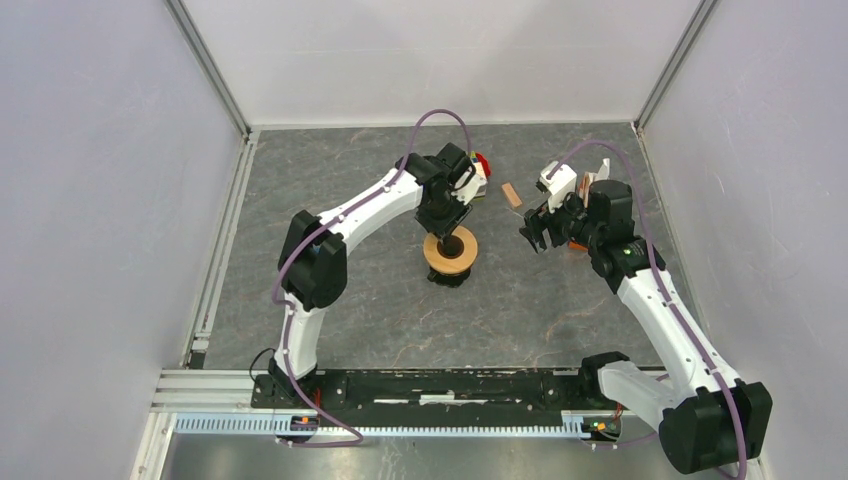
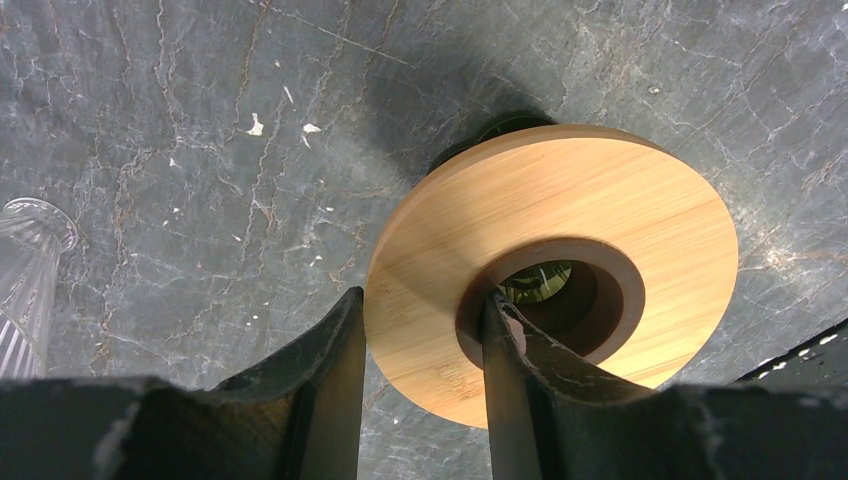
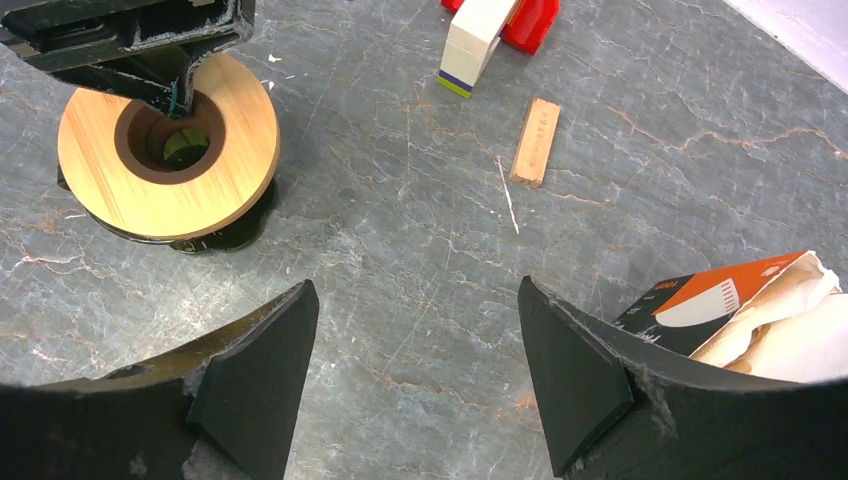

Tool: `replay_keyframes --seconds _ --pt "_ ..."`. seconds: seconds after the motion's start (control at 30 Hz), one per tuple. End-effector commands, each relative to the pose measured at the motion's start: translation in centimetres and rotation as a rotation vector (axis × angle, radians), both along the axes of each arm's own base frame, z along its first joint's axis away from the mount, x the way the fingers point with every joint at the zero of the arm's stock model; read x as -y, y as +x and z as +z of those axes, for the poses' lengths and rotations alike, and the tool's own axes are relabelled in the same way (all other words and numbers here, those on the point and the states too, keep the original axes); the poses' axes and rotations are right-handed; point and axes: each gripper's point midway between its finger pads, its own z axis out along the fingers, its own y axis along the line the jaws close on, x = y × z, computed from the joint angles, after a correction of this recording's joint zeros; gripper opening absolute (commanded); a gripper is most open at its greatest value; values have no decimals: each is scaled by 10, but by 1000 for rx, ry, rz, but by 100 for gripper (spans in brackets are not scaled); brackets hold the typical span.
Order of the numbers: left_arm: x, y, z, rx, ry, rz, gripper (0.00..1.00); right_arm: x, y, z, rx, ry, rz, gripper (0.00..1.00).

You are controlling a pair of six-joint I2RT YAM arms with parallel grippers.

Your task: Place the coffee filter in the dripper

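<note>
The dripper's tan wooden ring point(image 1: 450, 252) stands on its black base point(image 3: 225, 232) at mid-table; it also shows in the left wrist view point(image 2: 560, 210) and in the right wrist view point(image 3: 240, 140). My left gripper point(image 1: 452, 238) point(image 2: 420, 300) is closed across the ring's band, one finger outside the rim and one finger point(image 2: 510, 340) in the centre hole. A clear ribbed glass piece point(image 2: 28, 262) lies apart on the table to its left. White coffee filter paper point(image 3: 790, 325) sticks out of an orange-and-black packet point(image 3: 700, 305). My right gripper point(image 3: 415, 300) point(image 1: 530, 235) hangs open and empty beside the packet.
A white block point(image 3: 475, 40) and a red block point(image 3: 528, 25) lie at the back, with a small tan wooden piece point(image 3: 535, 140) point(image 1: 512, 193) near them. White walls close the table at the back and both sides.
</note>
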Motion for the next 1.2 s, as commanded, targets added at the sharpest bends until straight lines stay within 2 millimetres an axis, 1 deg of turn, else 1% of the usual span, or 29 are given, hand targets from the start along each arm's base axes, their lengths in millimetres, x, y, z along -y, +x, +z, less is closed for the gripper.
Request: replay_keyframes --seconds 0.0,0.2,0.33,0.47,0.53,0.9,1.0,1.17 --pt "5 6 17 61 -41 1 3 -1 3 9 43 13 5 80" --pt "4 4 16 56 -39 -3 7 -1 3 7 39 13 7 81" --pt "2 4 21 67 -43 -5 10 -1 3 7 36 15 8 81" --pt "2 2 25 70 -51 -7 17 -1 3 7 37 15 7 82" --pt "3 2 26 72 -55 -8 19 -1 4 7 36 16 5 82" --pt "4 -2 24 52 -63 -12 29 0 2 6 36 13 4 83" --pt "4 -3 27 56 -69 -14 33 0 2 6 37 14 4 83" --pt "6 0 33 70 -77 -10 44 0 3 6 37 15 2 83"
